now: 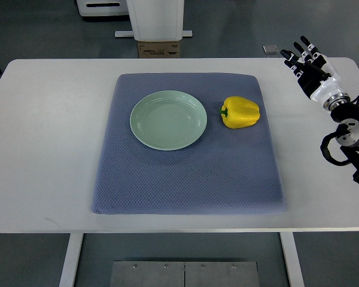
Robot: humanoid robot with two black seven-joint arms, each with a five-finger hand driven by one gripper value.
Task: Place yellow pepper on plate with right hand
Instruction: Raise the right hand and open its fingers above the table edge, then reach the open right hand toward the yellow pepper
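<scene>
A yellow pepper (240, 112) with a green stem lies on its side on the blue-grey mat (185, 173), just right of a pale green plate (168, 119). The plate holds nothing. My right hand (304, 58) hovers over the table's far right corner, well to the right of the pepper and apart from it. Its black fingers (297, 55) are spread and hold nothing. The right arm comes in from the right edge. The left arm does not show.
The mat lies in the middle of a white table (42, 149). Beyond the far edge stand a white post base with a cardboard box (158, 48) and a small grey object (270, 49) on the floor.
</scene>
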